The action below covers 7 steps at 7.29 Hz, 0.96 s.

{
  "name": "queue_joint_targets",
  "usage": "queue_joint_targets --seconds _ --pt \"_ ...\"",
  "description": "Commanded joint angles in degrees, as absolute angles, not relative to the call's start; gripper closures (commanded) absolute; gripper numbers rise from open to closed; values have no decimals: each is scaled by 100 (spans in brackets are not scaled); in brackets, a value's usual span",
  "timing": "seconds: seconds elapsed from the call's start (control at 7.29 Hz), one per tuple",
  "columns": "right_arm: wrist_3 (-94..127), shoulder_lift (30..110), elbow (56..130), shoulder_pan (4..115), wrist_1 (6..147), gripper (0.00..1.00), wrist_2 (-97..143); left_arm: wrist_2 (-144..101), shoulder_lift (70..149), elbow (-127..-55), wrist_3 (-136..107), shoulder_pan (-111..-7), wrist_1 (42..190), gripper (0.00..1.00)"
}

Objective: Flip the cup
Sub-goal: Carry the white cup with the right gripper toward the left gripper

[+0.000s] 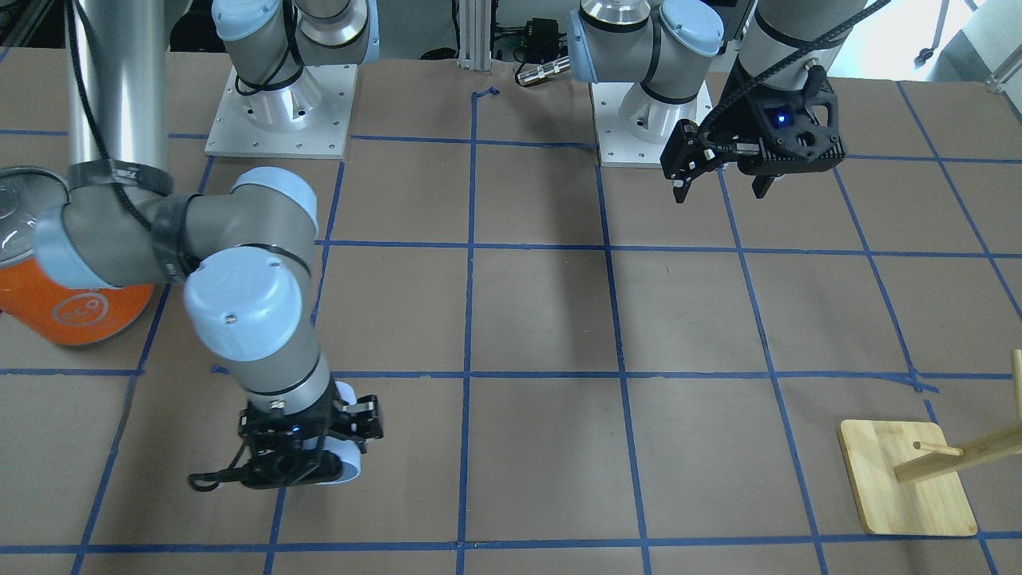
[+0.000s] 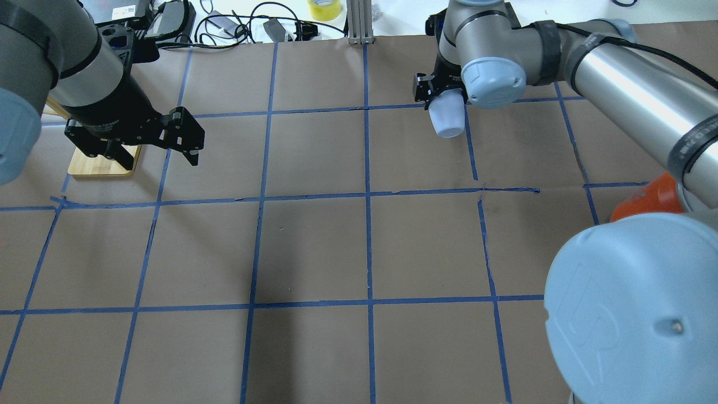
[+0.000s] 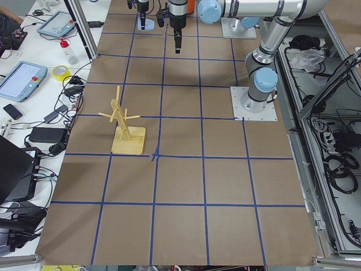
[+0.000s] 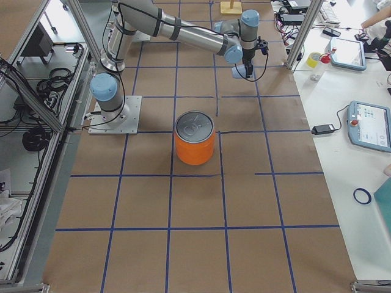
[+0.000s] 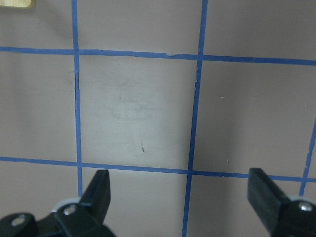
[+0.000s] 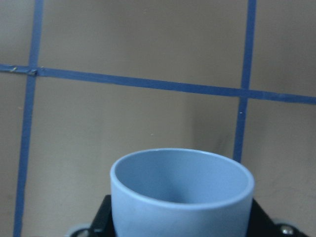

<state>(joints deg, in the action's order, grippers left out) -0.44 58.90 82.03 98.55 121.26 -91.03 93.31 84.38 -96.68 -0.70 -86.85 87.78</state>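
Small pale bluish-white plastic cup (image 2: 449, 123), clamped in the right gripper (image 2: 440, 101), by far the nearer arm.
Overhead: it sits tilted in the jaws just right of the middle of the brown paper-covered table (image 2: 314, 247). Right wrist: jaws flank its wall, open mouth showing, axis across the grip line. Left wrist: left gripper (image 5: 182, 197) spread wide, holding nothing, well apart.

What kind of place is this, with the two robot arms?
Most likely a robotics lab: a left arm and right arm bolted to a table marked with a blue tape grid, with control tablets and cables alongside.
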Motion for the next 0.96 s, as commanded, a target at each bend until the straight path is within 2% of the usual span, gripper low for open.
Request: queue_joint_targets --seconds 0.0,0.41,0.82 --pt "-26 5827 8218 10597 12190 100 -9062 9325 8437 -9668 -70 -8666 8771 0" --pt "-1214 5748 8218 11257 12260 100 -9149 9325 8437 -9668 -70 -8666 8771 0" --pt "-2956 5537 8751 11434 13559 100 -9062 9334 8437 -9668 -62 -8657 8771 0"
